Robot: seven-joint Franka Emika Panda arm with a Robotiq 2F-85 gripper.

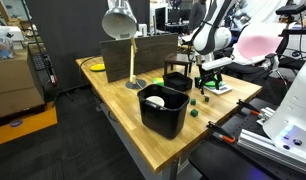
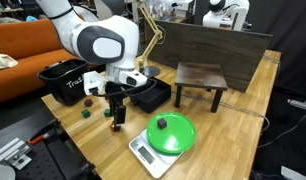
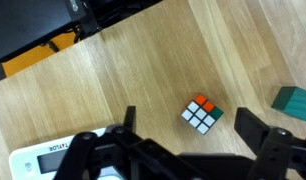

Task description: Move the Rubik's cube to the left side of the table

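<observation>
The Rubik's cube (image 3: 201, 115) sits flat on the bare wood of the tabletop (image 3: 153, 70). In your wrist view its white face is up, with an orange-and-green strip along its far side. It lies close to a long edge of the tabletop, toward the corner where the kitchen scale (image 2: 150, 155) stands.

Your fingers (image 3: 259, 138) are spread wide and hold nothing. One is on each side of the cube, and neither touches it. From the wrist view alone you cannot tell how high above the wood they hang. In an exterior view the fingers (image 2: 117, 112) point straight down, close over the tabletop.

A small green block (image 3: 293, 100) lies near the cube on one side. On the other side is the white scale (image 3: 43, 160), which carries an upturned green bowl (image 2: 170, 133).

Farther in from that edge you have a low black tray (image 2: 151, 95) and a tall black bin (image 1: 163, 110) with something white inside. Beyond them, toward the opposite long edge, stand a small dark wooden stool (image 2: 201, 77), a dark upright panel (image 2: 215, 45) and a desk lamp (image 1: 119, 22) with a silver shade.
</observation>
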